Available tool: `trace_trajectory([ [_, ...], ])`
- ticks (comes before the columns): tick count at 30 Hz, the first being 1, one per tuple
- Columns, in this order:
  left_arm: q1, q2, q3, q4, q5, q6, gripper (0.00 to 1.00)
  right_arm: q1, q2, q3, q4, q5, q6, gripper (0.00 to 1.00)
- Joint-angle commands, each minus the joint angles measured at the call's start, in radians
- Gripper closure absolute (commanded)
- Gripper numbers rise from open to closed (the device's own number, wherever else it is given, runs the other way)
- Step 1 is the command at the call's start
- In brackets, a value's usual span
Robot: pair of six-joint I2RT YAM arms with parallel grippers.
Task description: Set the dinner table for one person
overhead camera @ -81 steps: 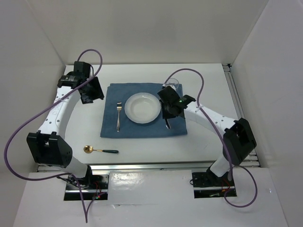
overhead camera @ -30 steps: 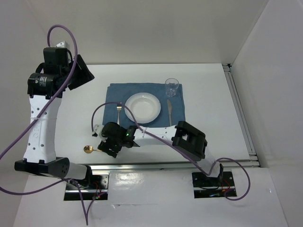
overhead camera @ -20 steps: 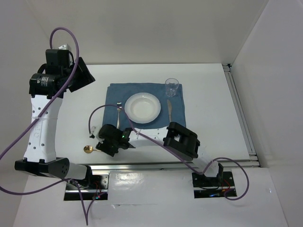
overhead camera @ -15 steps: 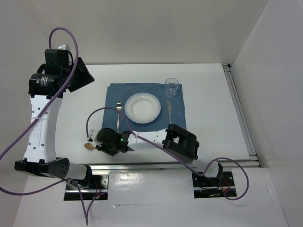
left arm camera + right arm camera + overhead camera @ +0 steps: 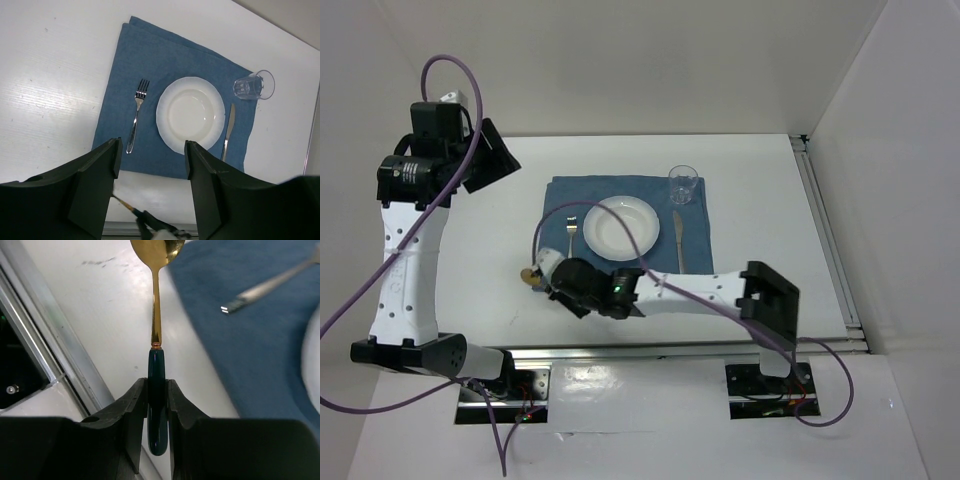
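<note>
Right gripper (image 5: 156,385): jaws now pinch the dark handle of the gold spoon (image 5: 156,315); a second ago they were spread above it. The spoon has left its spot by the near edge of the counter (image 5: 760,170) and is just beside the near-left corner of the blue mat (image 5: 556,200), apparently lifted. Left gripper (image 5: 150,155): jaws spread, empty, high over the far-left corner. Fork (image 5: 569,245), plate (image 5: 621,227), knife (image 5: 678,240) and glass (image 5: 683,184) are placed; the spoon looks like the last item.
</note>
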Motion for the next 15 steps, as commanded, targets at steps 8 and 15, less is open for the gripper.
trace_trajectory([
  [8, 0.023, -0.01, 0.026, 0.032, 0.031, -0.022, 0.3, -0.337, -0.441, -0.295, -0.308, 0.197, 0.613, 1.0],
  [15, 0.023, -0.01, -0.031, 0.056, 0.063, -0.033, 0.3, -0.564, -0.452, -0.379, -0.25, 0.136, 0.684, 1.0],
])
